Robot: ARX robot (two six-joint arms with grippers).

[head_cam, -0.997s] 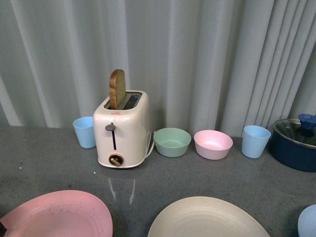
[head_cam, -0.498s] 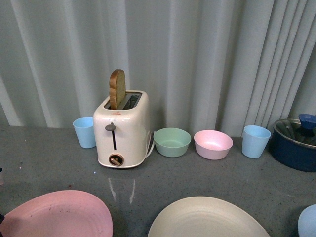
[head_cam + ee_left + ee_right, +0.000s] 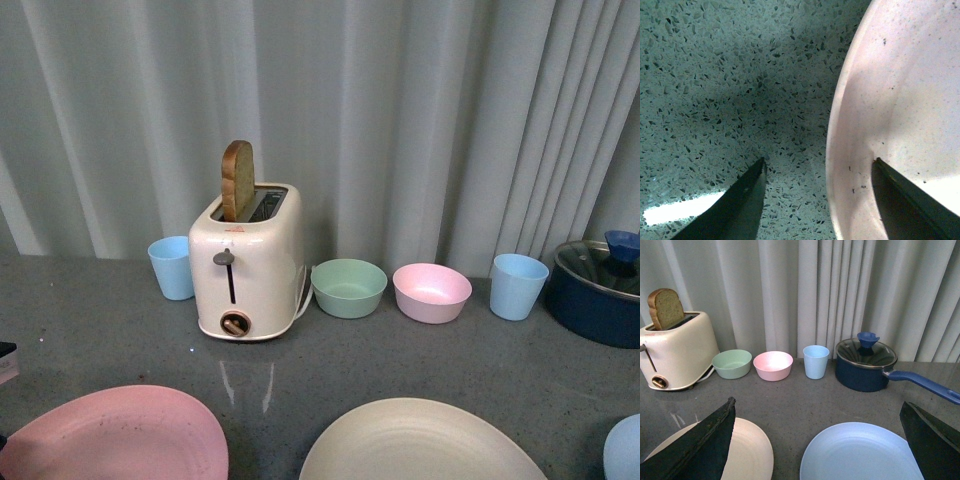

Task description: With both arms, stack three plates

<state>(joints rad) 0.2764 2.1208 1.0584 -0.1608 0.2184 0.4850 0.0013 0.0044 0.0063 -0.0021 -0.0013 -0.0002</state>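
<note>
Three plates lie along the near edge of the grey counter: the pink plate [image 3: 120, 435] at left, the cream plate [image 3: 420, 445] in the middle, and a sliver of the light blue plate [image 3: 625, 450] at right. My left gripper [image 3: 819, 160] is open and straddles the pink plate's rim [image 3: 840, 125]. One finger is over the counter and the other is over the plate's inside. My right gripper [image 3: 817, 402] is open above the counter. The light blue plate [image 3: 860, 452] lies below it, and the cream plate [image 3: 747, 450] lies beside one finger. Neither gripper holds anything.
At the back stand a cream toaster [image 3: 245, 265] with a bread slice, a green bowl [image 3: 348, 288], a pink bowl [image 3: 431, 292] and two light blue cups [image 3: 172, 267] [image 3: 518, 286]. A dark blue lidded pot [image 3: 598, 290] sits far right. A curtain hangs behind.
In the front view a small part of my left arm has risen into sight at the left edge. The plates have not moved.
</note>
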